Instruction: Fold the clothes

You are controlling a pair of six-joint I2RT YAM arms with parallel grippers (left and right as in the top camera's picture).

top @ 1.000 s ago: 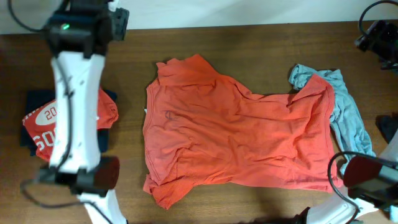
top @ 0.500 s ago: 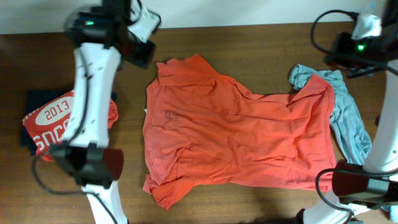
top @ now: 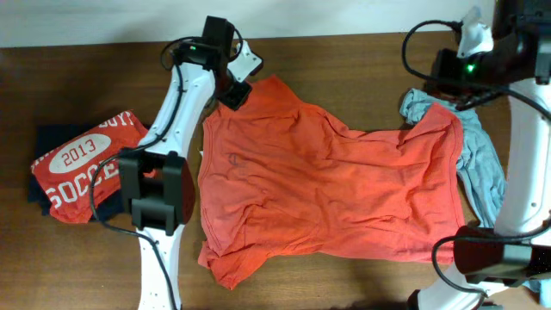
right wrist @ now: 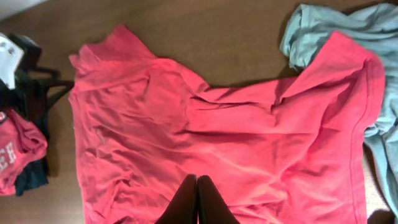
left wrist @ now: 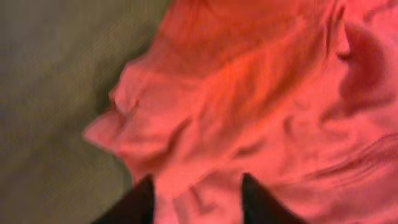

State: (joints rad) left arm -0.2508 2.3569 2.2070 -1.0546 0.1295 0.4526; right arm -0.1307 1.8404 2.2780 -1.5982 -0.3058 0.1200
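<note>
Just swung my left claw [left wrist: 196, 179] over a corner of the big orange-red cotton T-shirt [top: 327, 189], half-open for the first grab; right claw [right wrist: 197, 180] is pinched shut, empty.

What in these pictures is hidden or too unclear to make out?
Overhead: lettering on the folded shirt, its end covered by the left arm.
Overhead: the navy shirt, mostly under that folded one.
Overhead: the grey-blue shirt, partly under the spread orange shirt.
Left wrist view: whether the left pincer grips cloth; too blurred.
</note>
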